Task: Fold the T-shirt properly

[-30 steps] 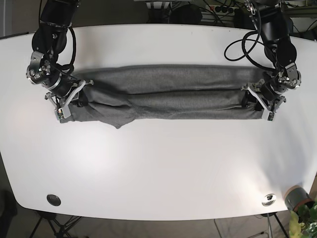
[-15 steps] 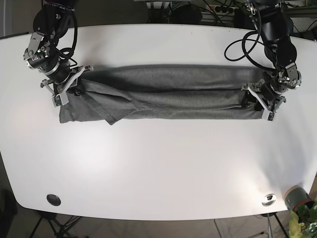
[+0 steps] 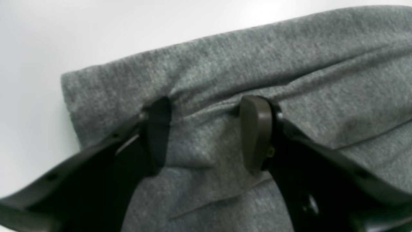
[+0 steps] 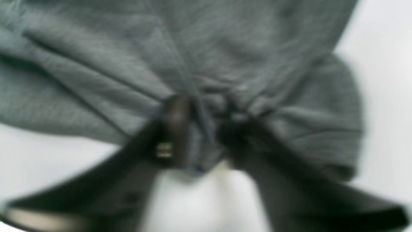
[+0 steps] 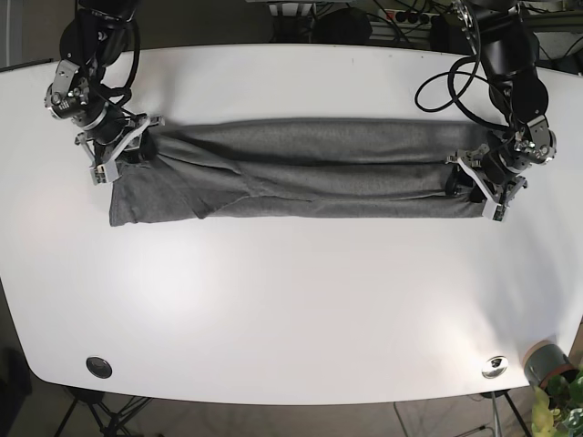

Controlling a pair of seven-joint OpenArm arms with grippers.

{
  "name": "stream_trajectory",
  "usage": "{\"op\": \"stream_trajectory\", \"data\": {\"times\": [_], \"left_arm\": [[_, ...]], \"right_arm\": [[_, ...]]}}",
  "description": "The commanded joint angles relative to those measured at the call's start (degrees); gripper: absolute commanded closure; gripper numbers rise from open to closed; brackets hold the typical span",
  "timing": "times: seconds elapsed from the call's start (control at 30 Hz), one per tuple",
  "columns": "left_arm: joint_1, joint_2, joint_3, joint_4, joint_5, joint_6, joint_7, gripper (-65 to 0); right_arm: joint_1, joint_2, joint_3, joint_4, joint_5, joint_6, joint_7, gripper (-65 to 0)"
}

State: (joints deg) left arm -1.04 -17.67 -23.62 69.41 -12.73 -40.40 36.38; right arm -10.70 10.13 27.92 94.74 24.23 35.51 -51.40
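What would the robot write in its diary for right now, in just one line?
task: fold shirt | shirt: long band on table | right gripper: opening on shirt end | left gripper: open, over other end

White table [image 5: 291,300] w/ rounded corners carries grey T-shirt [image 5: 301,168], folded into long band across far half. Black round cap [image 5: 98,367] near-left, silver one [image 5: 494,366] near-right.

The left gripper [image 3: 206,132] sat low with its jaws spread apart, both dark fingertips [image 3: 254,132] pressed down onto cloth — nothing pinched between them. The right gripper [image 4: 199,129] was blurred, jaws drawn nearly together on a bunched fold. Both arms reached in from the far edge — one at each side.
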Motion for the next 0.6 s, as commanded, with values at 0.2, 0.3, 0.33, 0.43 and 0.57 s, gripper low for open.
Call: {"op": "stream_trajectory", "data": {"times": [0.2, 0.3, 0.33, 0.43, 0.57], "left_arm": [[-0.24, -0.31, -0.25, 0.35, 1.96, 0.40, 3.40, -32.4], [-1.03, -0.31, -0.25, 0.35, 1.96, 0.40, 3.40, -32.5], [-1.64, -0.31, -0.34, 0.35, 1.96, 0.40, 3.40, -32.5], [-2.26, -0.31, -0.34, 0.79, 1.96, 0.40, 3.84, -32.9], [-2.26, -0.48, -0.43, 5.36, 1.96, 0.40, 3.84, -33.2]], "right_arm": [[-0.33, -1.47, -0.27, 9.92, 1.22, 0.41, 0.98, -47.4], [-0.25, -3.14, -0.71, 11.94, 1.13, 0.58, -0.43, -47.4], [0.55, -3.58, -1.77, 11.94, 1.05, 0.41, -1.04, -47.4], [1.78, -3.67, -5.72, 10.36, 0.78, 0.23, -1.48, -47.4], [3.62, -3.58, -8.71, 4.65, 0.69, 0.14, -0.16, -47.4]]}}
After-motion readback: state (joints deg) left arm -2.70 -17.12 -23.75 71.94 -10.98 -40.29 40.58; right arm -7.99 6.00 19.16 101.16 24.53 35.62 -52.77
